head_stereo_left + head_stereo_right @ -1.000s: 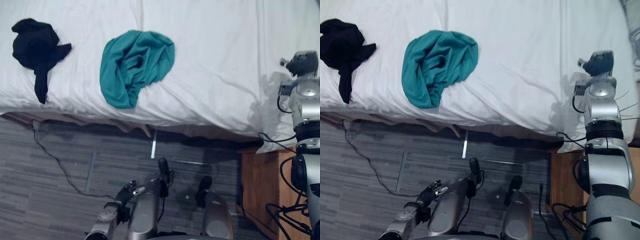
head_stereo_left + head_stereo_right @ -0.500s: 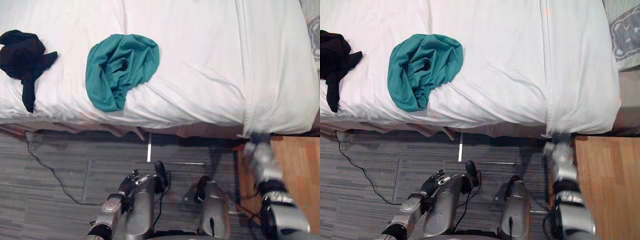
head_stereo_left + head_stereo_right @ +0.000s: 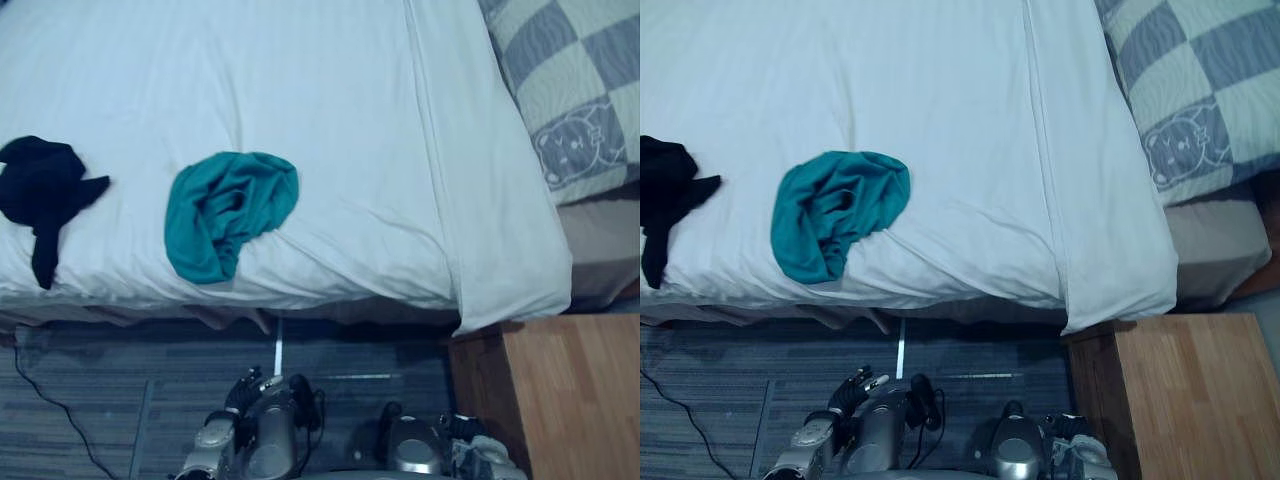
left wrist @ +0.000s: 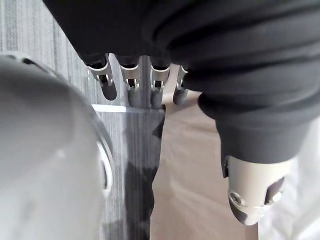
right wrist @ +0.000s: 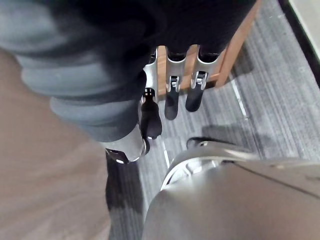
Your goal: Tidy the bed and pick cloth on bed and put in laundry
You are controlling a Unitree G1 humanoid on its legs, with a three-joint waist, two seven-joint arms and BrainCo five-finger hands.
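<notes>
Big change: the whole view has pulled back, so the bed (image 3: 300,110) shows a lot more of itself. That's the camera moving, not the stuff lying on it. The right arm, which was up over the cover's right side 1 s ago, is now down by the robot's side. My read is that the smoothing is done or paused, and 0 cloths are picked up so far.

The wooden cabinet (image 3: 560,390) sits just beside the bed's right corner, where the white cover droops over the edge, so that side looks cramped. The grey floor (image 3: 120,390) along the front edge is open. There's a checkered pillow (image 3: 565,90) at the right end.

The teal cloth (image 3: 228,212) lies bunched near the front edge, an easy reach I'd guess. The black cloth (image 3: 40,190) is well to its left, also near the edge.

Both hands hang low. The left hand (image 4: 131,85) and right hand (image 5: 172,92) have loose, mostly straight fingers gripping nothing.
</notes>
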